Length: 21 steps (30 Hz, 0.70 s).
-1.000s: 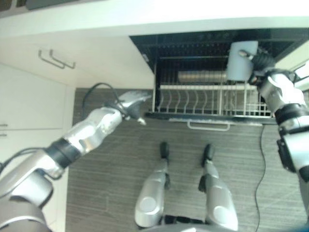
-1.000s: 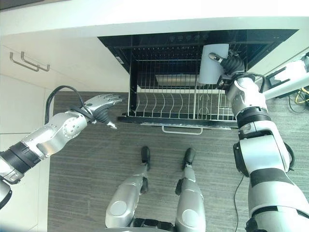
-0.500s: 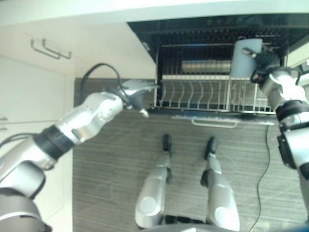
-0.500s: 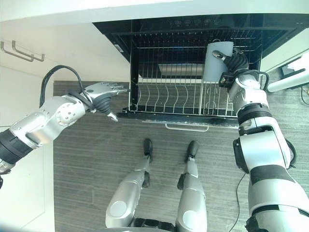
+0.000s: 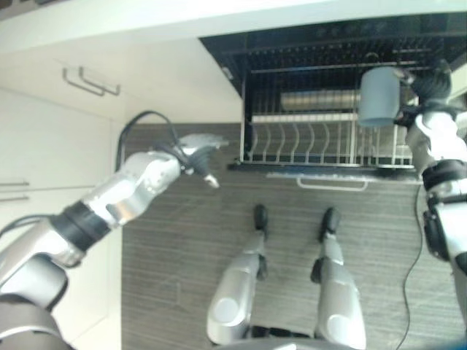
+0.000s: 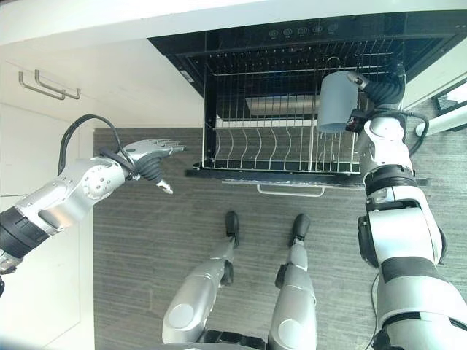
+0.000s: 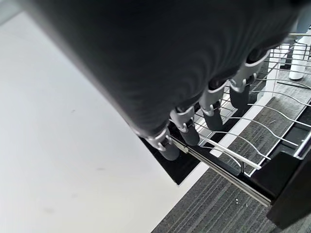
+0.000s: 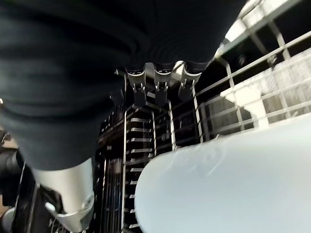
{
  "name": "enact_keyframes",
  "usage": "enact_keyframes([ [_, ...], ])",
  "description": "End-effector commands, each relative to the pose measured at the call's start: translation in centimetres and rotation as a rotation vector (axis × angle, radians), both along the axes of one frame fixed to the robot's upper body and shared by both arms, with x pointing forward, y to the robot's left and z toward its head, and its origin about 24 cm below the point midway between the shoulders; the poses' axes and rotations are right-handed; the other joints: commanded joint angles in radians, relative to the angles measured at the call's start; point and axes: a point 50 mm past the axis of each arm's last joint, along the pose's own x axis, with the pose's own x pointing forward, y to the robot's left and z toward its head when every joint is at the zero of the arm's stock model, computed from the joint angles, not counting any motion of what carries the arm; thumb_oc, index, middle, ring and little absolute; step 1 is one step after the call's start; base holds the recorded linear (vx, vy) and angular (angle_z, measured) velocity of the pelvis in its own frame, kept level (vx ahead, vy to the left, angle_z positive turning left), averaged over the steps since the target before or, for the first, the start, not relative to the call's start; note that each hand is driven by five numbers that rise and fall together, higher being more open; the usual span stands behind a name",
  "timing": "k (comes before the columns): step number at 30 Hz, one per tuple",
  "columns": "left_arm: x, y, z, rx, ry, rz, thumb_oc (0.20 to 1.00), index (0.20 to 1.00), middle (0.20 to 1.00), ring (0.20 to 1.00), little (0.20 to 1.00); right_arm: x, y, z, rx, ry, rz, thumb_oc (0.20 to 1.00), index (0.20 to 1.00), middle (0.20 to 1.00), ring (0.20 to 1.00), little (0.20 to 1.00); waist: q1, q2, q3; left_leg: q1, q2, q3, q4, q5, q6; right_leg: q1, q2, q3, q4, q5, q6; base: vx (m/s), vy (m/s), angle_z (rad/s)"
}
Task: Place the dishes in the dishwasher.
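A grey-blue cup [image 6: 337,102] rests in the right part of the pulled-out wire rack [image 6: 263,149] of the open dishwasher [image 6: 241,51]. My right hand [image 6: 379,89] is open beside it, mouth tilted down toward the rack. In the right wrist view the cup [image 8: 228,184] lies under the spread fingers [image 8: 163,90]. My left hand [image 6: 149,153] is open beside the rack's left front corner, a little apart from it. Its fingers [image 7: 214,99] show over the rack's wire edge [image 7: 228,153] in the left wrist view. A pale panel shows through the wires at the back of the rack.
White cabinet doors with metal handles [image 6: 47,84] stand to the left of the dishwasher, under a pale countertop [image 6: 146,18]. The rack's front carries a white pull handle [image 6: 290,191]. Grey plank floor [image 6: 131,240] spreads in front.
The whole picture has shifted a little. The cup has tipped so its mouth faces more downward. My left hand has drawn slightly away from the rack's corner.
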Motion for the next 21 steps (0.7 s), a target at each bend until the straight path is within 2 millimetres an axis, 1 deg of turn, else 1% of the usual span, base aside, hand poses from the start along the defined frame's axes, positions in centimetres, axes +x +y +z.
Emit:
enact_keyframes([
  [1,0.2,-0.1,0.4,-0.033,-0.098,-0.005,1.000,1.000,1.000,1.000,1.000,-0.9,-0.9,3.7,0.058,-0.226,-0.027,1.000,1.000,1.000,1.000,1.000,0.003,0.042,0.001,-0.003,0.003,0.008,0.000,-0.063,-0.020,0.001,-0.021,0.035,0.108,-0.145,0.054,-0.03,0.065,-0.09],
  [5,-0.4,0.0,-3.6,-0.071,-0.076,0.028,1.000,1.000,1.000,1.000,1.000,-1.3,0.1,3.4,0.284,-0.443,0.049,1.000,1.000,1.000,1.000,1.000,-0.009,0.042,0.001,0.046,0.007,0.014,0.000,-0.077,-0.018,0.049,-0.013,0.046,0.105,-0.158,0.048,0.02,0.081,-0.13],
  [7,-1.1,0.2,-6.5,-0.113,-0.070,0.092,1.000,1.000,1.000,1.000,1.000,-2.1,0.7,3.6,0.328,-0.574,0.115,1.000,1.000,1.000,1.000,1.000,-0.029,0.036,0.001,0.078,0.011,0.022,0.000,-0.089,-0.016,0.073,-0.006,0.063,0.104,-0.167,0.046,0.05,0.151,-0.15],
  [8,-1.7,0.2,-8.1,-0.133,-0.073,0.123,1.000,1.000,1.000,1.000,1.000,-2.6,1.4,3.4,0.368,-0.630,0.167,1.000,1.000,1.000,1.000,1.000,-0.038,0.032,0.001,0.097,0.012,0.024,0.000,-0.096,-0.012,0.085,-0.004,0.075,0.105,-0.171,0.043,0.02,0.178,-0.23],
  [9,-2.6,0.5,-10.4,-0.161,-0.069,0.173,1.000,1.000,1.000,1.000,1.000,-3.5,2.7,2.3,0.397,-0.676,0.255,1.000,1.000,1.000,1.000,1.000,-0.054,0.016,0.001,0.135,0.012,0.024,0.000,-0.107,-0.007,0.114,0.005,0.092,0.107,-0.180,0.038,0.01,0.138,-0.33],
  [10,-3.0,0.7,-11.1,-0.169,-0.064,0.190,1.000,1.000,1.000,1.000,1.000,-3.9,3.3,1.6,0.402,-0.680,0.276,1.000,1.000,1.000,1.000,1.000,-0.059,0.010,0.001,0.151,0.012,0.025,0.001,-0.111,-0.005,0.128,0.008,0.098,0.108,-0.183,0.037,0.01,0.080,-0.22],
  [12,-3.0,0.7,-11.2,-0.169,-0.062,0.190,1.000,1.000,1.000,1.000,1.000,-3.9,3.3,1.5,0.402,-0.678,0.275,1.000,1.000,1.000,1.000,1.000,-0.060,0.010,0.001,0.154,0.012,0.026,0.001,-0.111,-0.005,0.132,0.008,0.097,0.106,-0.183,0.037,0.06,0.046,-0.24],
  [13,-5.5,1.6,-15.8,-0.245,-0.038,0.344,1.000,1.000,1.000,1.000,1.000,-7.3,6.9,-4.8,0.426,-0.621,0.428,1.000,1.000,1.000,1.000,1.000,-0.091,-0.048,-0.058,0.235,0.022,0.041,0.036,-0.143,0.002,0.212,0.014,0.105,0.115,-0.205,0.027,0.16,0.142,-0.16],
  [14,-6.4,2.1,-17.0,-0.269,-0.028,0.392,1.000,1.000,1.000,1.000,1.000,-8.5,8.2,-6.8,0.407,-0.578,0.491,1.000,1.000,1.000,1.000,1.000,-0.099,-0.067,-0.092,0.257,0.029,0.054,0.048,-0.153,0.002,0.239,0.009,0.102,0.118,-0.211,0.026,0.28,0.231,-0.45],
  [15,-7.4,2.3,-18.4,-0.289,-0.007,0.437,1.000,1.000,1.000,1.000,1.000,-9.7,8.9,-8.6,0.380,-0.532,0.538,1.000,1.000,1.000,1.000,1.000,-0.104,-0.080,-0.135,0.290,0.032,0.065,0.041,-0.155,0.004,0.274,0.001,0.095,0.114,-0.213,0.034,0.29,0.277,-0.64],
  [16,-8.4,2.6,-19.7,-0.308,0.014,0.490,1.000,1.000,1.000,1.000,1.000,-11.2,9.0,-9.7,0.334,-0.505,0.589,1.000,1.000,1.000,1.000,1.000,-0.110,-0.096,-0.193,0.335,0.029,0.075,0.018,-0.159,0.010,0.319,-0.011,0.088,0.104,-0.214,0.048,0.27,0.226,-0.71],
  [17,-8.6,2.7,-20.0,-0.309,0.020,0.497,1.000,1.000,1.000,1.000,1.000,-11.4,9.1,-9.9,0.327,-0.500,0.593,1.000,1.000,1.000,1.000,1.000,-0.111,-0.098,-0.202,0.342,0.027,0.075,0.014,-0.160,0.011,0.325,-0.013,0.087,0.103,-0.215,0.051,0.26,0.255,-0.26],
  [18,-9.1,3.2,-21.0,-0.326,0.016,0.559,1.000,1.000,1.000,1.000,1.000,-12.5,8.7,-10.3,0.291,-0.499,0.605,1.000,1.000,1.000,1.000,1.000,-0.118,-0.118,-0.244,0.370,0.017,0.074,0.019,-0.181,0.025,0.347,-0.020,0.090,0.122,-0.226,0.056,0.19,0.182,-0.07],
  [20,-9.3,3.9,-21.3,-0.351,-0.040,0.628,1.000,1.000,1.000,1.000,1.000,-13.4,8.0,-10.8,0.324,-0.490,0.608,1.000,1.000,1.000,1.000,1.000,-0.125,-0.139,-0.270,0.400,0.003,0.070,0.040,-0.210,0.051,0.359,-0.022,0.092,0.182,-0.253,0.060,0.15,0.193,0.07],
  [21,-9.3,4.2,-21.3,-0.362,-0.066,0.651,1.000,1.000,1.000,1.000,1.000,-13.7,7.8,-11.0,0.343,-0.488,0.611,1.000,1.000,1.000,1.000,1.000,-0.126,-0.143,-0.272,0.408,-0.004,0.064,0.046,-0.218,0.061,0.360,-0.021,0.096,0.204,-0.262,0.060,0.05,0.146,0.09],
])
